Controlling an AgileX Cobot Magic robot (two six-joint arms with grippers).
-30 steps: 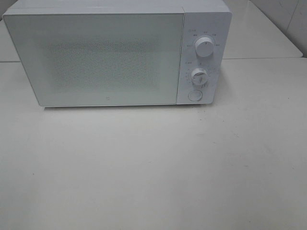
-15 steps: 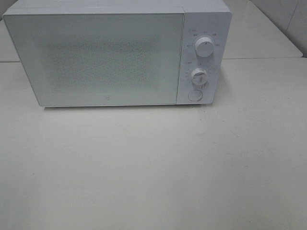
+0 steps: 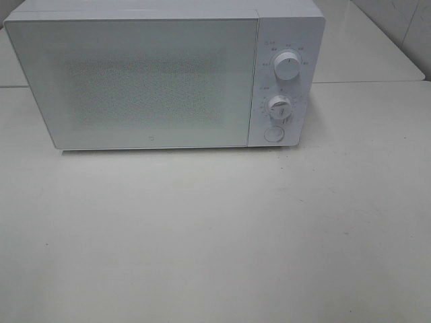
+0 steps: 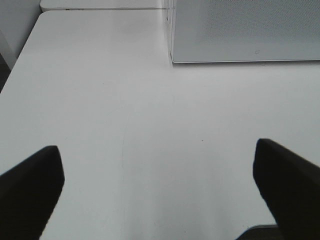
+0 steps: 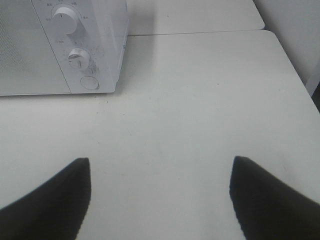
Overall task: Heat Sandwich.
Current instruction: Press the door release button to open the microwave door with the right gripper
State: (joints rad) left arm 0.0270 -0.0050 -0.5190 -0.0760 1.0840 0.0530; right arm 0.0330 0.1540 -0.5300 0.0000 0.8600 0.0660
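**Exterior high view.** The microwave (image 3: 155, 74) stands at the 12 o'clock end of the desk (image 3: 215, 235). Its door (image 3: 135, 84) is shut. The control panel occupies the 3 o'clock side of the front. It carries an upper knob (image 3: 287, 68), a lower knob (image 3: 279, 107) at 6 o'clock of the first, and a round button (image 3: 273, 134) at 6 o'clock of that. Neither arm shows here. The sandwich is not visible on the desk. It may lie behind the dotted door window, but the window is too pale to tell.

**Left wrist view.** The left gripper (image 4: 156, 145) hangs over bare desk with its fingers spread wide and nothing between them. One lower front corner of the microwave lies beyond it, well apart.

**Right wrist view.** The right gripper (image 5: 160, 159) is likewise spread wide and empty. The control panel lies beyond it, well apart.

**Task status.** Both grippers stand clear of the appliance, and no food or plate is in sight. The task is therefore either at its start or past the loading step; the pictures do not settle which. No step can be confirmed as done.

**Markings.** Fine scale marks ring both knobs, and a small mark (image 3: 149, 142) sits at the 6 o'clock edge of the door. All are too small to read.
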